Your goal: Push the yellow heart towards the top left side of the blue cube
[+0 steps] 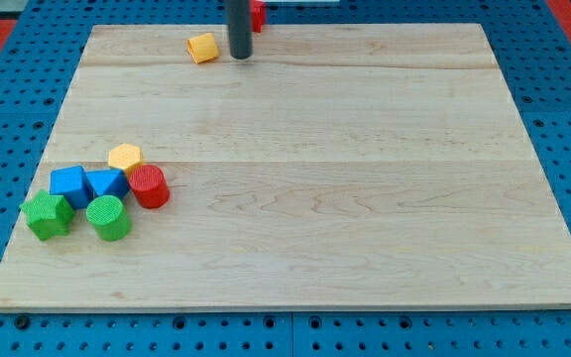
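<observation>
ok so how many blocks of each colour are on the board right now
yellow: 2, one near the view's top just left of my tip, one in the cluster
blue: 2
green: 2
red: 2, a cylinder and one partly hidden behind the rod
total: 8

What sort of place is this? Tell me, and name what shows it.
Likely a robotics lab tabletop rig. A bare wooden board lies on a blue perforated base, small coloured blocks such as the red cylinder sit on it, and my tip stands beside a yellow block.
</observation>
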You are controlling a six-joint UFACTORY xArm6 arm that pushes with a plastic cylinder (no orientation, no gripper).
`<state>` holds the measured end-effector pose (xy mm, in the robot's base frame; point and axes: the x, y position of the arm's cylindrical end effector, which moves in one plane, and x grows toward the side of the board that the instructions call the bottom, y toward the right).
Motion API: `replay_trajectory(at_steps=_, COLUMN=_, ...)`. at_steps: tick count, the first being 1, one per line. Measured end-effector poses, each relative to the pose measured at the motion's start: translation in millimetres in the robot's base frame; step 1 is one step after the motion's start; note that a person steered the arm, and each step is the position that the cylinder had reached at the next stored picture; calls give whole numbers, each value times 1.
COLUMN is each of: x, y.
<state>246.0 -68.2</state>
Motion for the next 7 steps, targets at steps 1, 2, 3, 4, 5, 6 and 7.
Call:
replay_trajectory(at_steps=1, x=-20, y=4)
replay_trajectory(at_steps=2, x=-29, y=-51)
replay_trajectory(at_steps=3, x=-30, y=-98)
replay_trajectory(at_steps=4, x=-29, y=-106)
replay_trajectory(at_steps=5, x=-4, y=-108)
replay_trajectory(at_steps=6, x=56, y=-107)
replay_trajectory(at_steps=7, x=116, y=-108)
